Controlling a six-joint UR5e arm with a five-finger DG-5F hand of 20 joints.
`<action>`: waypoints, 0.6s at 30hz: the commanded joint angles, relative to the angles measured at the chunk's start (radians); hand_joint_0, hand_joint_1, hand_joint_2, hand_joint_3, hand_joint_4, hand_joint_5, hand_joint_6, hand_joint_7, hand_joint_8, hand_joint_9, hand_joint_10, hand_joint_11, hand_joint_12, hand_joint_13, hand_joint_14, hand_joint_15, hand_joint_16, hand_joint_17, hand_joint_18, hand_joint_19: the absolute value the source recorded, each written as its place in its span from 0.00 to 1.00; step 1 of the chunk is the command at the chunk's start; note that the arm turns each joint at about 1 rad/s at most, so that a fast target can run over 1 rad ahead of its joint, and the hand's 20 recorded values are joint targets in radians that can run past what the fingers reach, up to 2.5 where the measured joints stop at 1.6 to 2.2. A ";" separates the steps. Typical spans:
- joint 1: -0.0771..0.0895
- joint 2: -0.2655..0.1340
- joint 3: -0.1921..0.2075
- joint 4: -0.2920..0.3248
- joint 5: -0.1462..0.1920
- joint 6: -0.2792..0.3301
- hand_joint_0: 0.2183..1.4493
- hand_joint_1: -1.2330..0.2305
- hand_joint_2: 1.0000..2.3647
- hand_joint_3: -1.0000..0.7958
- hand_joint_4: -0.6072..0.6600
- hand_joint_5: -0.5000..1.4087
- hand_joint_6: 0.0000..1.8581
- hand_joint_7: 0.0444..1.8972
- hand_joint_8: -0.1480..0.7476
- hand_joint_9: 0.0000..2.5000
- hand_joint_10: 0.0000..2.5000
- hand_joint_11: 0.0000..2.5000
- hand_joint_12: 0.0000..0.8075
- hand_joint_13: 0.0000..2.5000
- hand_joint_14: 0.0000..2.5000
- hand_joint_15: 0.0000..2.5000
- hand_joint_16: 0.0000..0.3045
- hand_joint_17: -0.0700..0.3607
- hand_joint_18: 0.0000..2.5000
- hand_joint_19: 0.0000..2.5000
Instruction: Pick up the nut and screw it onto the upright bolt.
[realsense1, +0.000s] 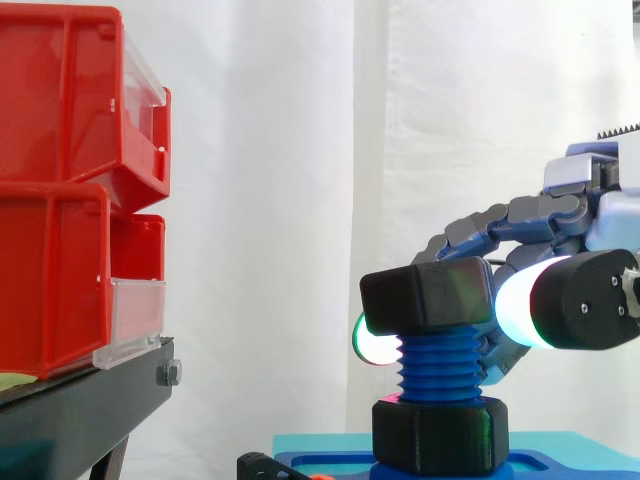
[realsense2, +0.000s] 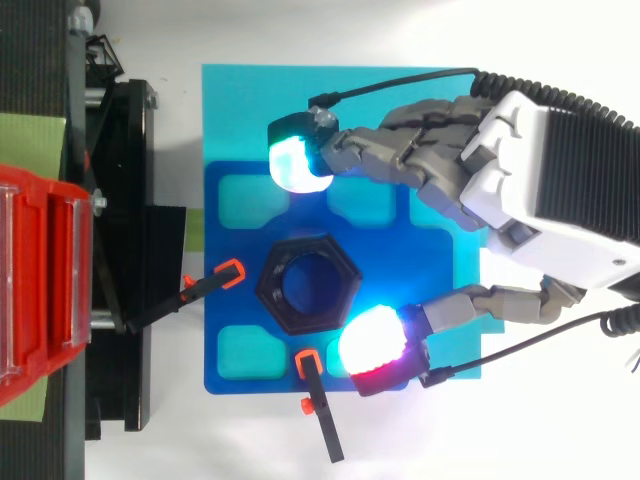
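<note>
The nut (realsense1: 428, 295) sits atop the upright bolt (realsense1: 440, 365) (barely threaded, it seems), the hand (realsense2: 540, 170) spread wide around it, gripping nothing. Next: pinch the nut and turn it down.

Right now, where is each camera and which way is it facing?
Side view: beside the work, at its height, looking level at the nut atop the bolt; the hand shows at the right edge.
Top view: overhead, looking straight down on the nut; the hand shows at the right.
Shared: nut, hand, red bins.
</note>
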 joint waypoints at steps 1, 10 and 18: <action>0.000 0.000 0.011 -0.001 -0.005 0.000 0.11 0.45 0.00 0.28 0.67 0.14 0.27 0.27 0.56 0.25 0.00 0.00 0.57 0.28 0.00 0.00 0.27 0.59 0.31 0.05; 0.000 0.002 0.065 -0.093 -0.042 0.000 0.11 0.48 0.00 0.28 0.66 0.13 0.27 0.26 0.56 0.22 0.00 0.00 0.58 0.26 0.00 0.00 0.27 0.59 0.28 0.05; 0.000 0.002 0.091 -0.129 -0.051 -0.005 0.12 0.52 0.00 0.28 0.65 0.14 0.27 0.25 0.53 0.21 0.00 0.00 0.56 0.23 0.00 0.00 0.26 0.57 0.23 0.03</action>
